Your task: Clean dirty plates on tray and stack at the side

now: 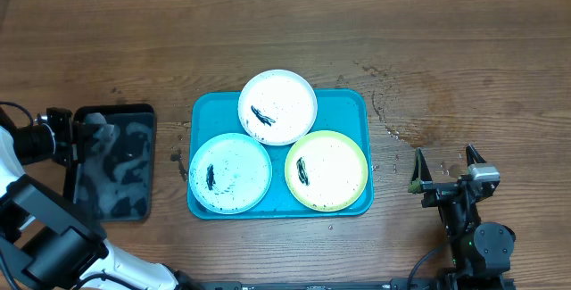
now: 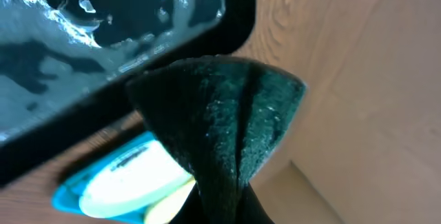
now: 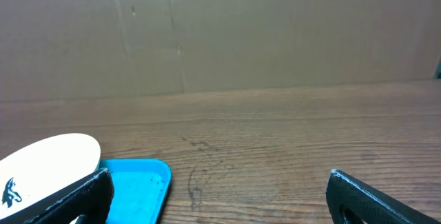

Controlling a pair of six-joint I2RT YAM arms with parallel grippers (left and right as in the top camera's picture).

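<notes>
Three dirty plates lie on the turquoise tray: a white plate at the back, a light blue plate at the front left and a yellow-green rimmed plate at the front right. Each has black smears. My left gripper is over the black tray and is shut on a dark cloth. My right gripper is open and empty, right of the turquoise tray. The right wrist view shows the white plate and the tray's corner between the open fingers.
A smaller black tray holding water stands at the left; its wet surface fills the top of the left wrist view. Dark stains and specks mark the wood right of the turquoise tray. A cardboard wall stands behind the table.
</notes>
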